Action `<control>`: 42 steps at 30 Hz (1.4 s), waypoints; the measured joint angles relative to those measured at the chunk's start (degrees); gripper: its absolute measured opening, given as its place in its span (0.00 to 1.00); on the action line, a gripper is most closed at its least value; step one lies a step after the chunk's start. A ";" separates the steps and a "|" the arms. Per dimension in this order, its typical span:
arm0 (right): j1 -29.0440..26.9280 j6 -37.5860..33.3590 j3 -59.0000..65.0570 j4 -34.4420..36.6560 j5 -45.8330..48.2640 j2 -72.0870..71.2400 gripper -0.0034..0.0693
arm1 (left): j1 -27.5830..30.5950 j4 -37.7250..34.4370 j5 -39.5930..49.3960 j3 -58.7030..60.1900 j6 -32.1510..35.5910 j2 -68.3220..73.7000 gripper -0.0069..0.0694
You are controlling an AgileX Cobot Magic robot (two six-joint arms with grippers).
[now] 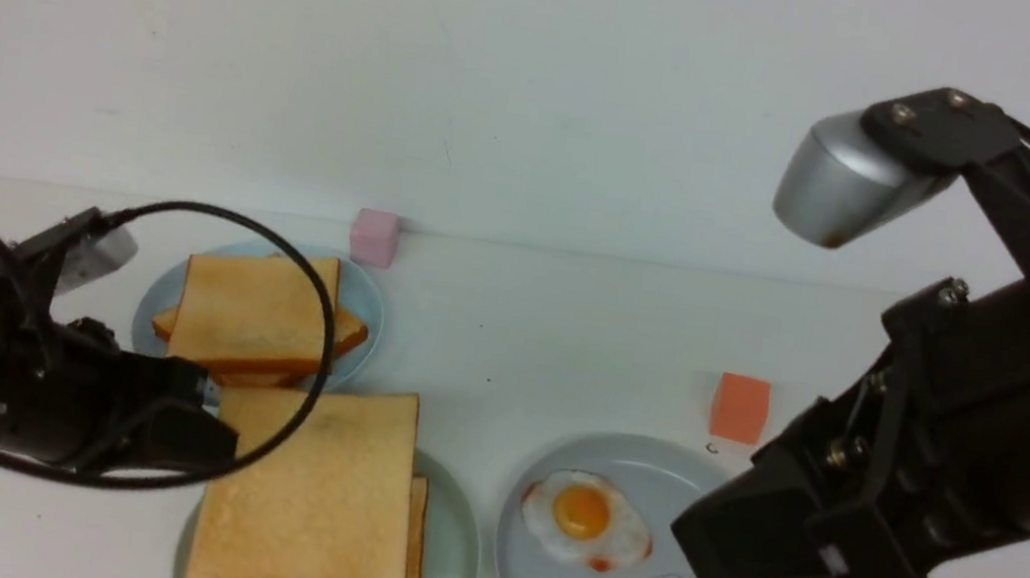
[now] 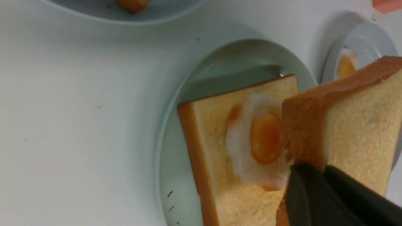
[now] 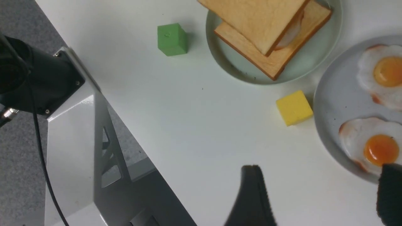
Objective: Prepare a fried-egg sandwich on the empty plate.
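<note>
Left end effector (image 2: 320, 175) pinching toast (image 2: 358, 125), wrist-view egg (image 2: 257, 141)

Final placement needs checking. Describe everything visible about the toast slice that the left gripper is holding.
The top toast slice is square, with a pale golden face, a darker brown crust and a spongy, foam-like look. The left gripper is shut on one edge of it. The slice is tilted above the fried egg and the lower slice on the mint-green plate. It sits askew to the lower slice and covers most of it. Whether it touches the egg cannot be told.
</note>
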 joint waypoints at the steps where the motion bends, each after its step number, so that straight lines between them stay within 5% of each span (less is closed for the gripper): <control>1: 0.00 0.00 0.00 0.00 0.00 0.00 0.75 | 0.00 -1.29 -0.19 0.45 1.35 0.15 0.09; 18: 0.00 0.98 0.00 0.00 1.23 0.00 0.75 | 0.00 -8.98 -2.04 0.58 7.95 10.24 0.12; 22: 0.00 1.32 0.00 -0.01 1.25 -0.05 0.75 | 0.00 -8.86 -2.05 0.58 7.62 10.24 0.20; 28: 0.00 1.32 0.00 -0.50 -0.18 -0.05 0.70 | 0.00 -4.07 -1.43 0.18 4.31 8.14 0.46; 31: 0.00 1.70 0.00 -2.54 -2.79 -0.05 0.58 | 0.00 1.46 -1.25 -1.50 -1.70 5.06 0.59; 37: 0.00 7.60 0.91 -10.68 -5.18 -0.62 0.10 | 0.00 16.39 1.20 -6.83 -18.39 -7.11 0.71; 42: 0.00 9.55 9.50 -11.67 -12.90 -7.81 0.03 | -4.05 19.44 4.02 -6.58 -22.07 -21.58 0.67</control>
